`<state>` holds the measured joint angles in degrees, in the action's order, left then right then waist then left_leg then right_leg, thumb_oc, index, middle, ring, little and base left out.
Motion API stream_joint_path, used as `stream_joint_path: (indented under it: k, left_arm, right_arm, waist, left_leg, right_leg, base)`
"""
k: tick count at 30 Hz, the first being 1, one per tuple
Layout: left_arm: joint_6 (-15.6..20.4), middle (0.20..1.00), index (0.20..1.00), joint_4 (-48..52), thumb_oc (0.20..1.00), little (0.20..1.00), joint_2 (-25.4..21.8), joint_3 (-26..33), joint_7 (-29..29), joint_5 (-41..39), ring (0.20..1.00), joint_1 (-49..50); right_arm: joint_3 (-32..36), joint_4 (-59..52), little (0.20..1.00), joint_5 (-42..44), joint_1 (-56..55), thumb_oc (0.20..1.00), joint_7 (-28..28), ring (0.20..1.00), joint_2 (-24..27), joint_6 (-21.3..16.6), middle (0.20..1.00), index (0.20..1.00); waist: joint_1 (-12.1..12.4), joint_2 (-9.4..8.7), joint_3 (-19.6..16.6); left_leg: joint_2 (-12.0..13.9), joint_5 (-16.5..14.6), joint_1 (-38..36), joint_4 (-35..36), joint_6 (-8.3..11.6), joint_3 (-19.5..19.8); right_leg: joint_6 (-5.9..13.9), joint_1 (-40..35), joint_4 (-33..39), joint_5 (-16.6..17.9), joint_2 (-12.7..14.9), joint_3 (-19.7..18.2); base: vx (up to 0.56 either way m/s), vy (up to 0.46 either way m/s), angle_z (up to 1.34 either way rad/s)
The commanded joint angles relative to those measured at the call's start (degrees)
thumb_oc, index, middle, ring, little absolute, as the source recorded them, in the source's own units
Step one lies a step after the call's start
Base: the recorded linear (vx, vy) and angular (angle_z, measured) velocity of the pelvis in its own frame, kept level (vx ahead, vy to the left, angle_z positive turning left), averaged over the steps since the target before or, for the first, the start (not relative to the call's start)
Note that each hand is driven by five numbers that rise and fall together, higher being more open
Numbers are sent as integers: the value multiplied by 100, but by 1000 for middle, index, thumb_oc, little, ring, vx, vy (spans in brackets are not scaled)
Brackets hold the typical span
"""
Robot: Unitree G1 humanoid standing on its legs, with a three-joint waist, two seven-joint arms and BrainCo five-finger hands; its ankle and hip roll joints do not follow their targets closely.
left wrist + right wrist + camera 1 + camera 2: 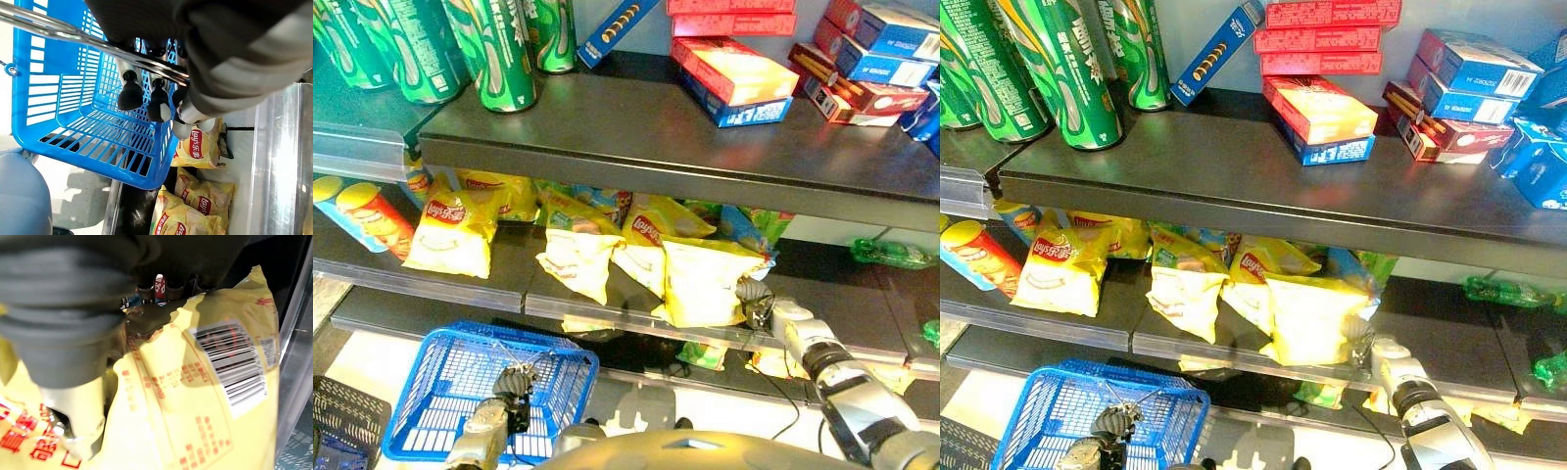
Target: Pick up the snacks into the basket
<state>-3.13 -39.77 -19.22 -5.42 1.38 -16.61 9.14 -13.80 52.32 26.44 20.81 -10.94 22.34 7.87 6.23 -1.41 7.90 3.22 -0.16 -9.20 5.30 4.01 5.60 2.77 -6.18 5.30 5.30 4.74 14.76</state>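
A blue plastic basket hangs low in front of the shelves. My left hand is shut on its metal wire handle, the fingers curled round the wire above the basket's wall. At the front edge of the middle shelf a yellow chip bag stands upright. My right hand is at the bag's right side, still open, closing on it. Up close the bag's back with its barcode lies right under that hand.
More yellow chip bags and a yellow-lidded tube lie on the same shelf. Green cans and snack boxes fill the shelf above. A clear rail edges the middle shelf. A dark basket sits lower left.
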Motion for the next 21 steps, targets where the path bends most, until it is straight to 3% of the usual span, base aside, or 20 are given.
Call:
stream_joint_path:
  k: [1, 12, 21]
  left_arm:
    - [224, 200, 200, 433, 200, 200, 130, -28, -60, -338, 200, -238]
    - [243, 200, 200, 1049, 200, 200, 293, 305, 138, -872, 200, -87]
    - [331, 200, 200, 2194, 200, 200, 439, 588, 275, -1502, 200, -67]
  right_arm:
    - [-65, 53, 200, 59, 122, 200, 151, 200, -114, -109, 200, 200]
    - [663, -913, 200, 943, -615, 200, 556, 200, -262, -304, 200, 200]
    - [1631, -3091, 200, 1693, -1940, 200, 696, 200, -409, -796, 200, 200]
  waist:
    - [103, -146, -118]
    - [23, -100, -138]
    - [-223, -57, -175]
  left_leg:
    - [-112, -3, 365, -30, -103, -277]
    - [-116, -51, 302, -30, -122, -281]
    - [-115, -74, 294, -30, -128, -310]
  right_leg:
    - [497, -85, -30, -401, 326, -484]
    - [503, -133, -30, -451, 327, -497]
    - [520, -127, -30, -494, 338, -519]
  base:
    - [0, 0, 0]
    - [0, 0, 0]
    - [12, -4, 7]
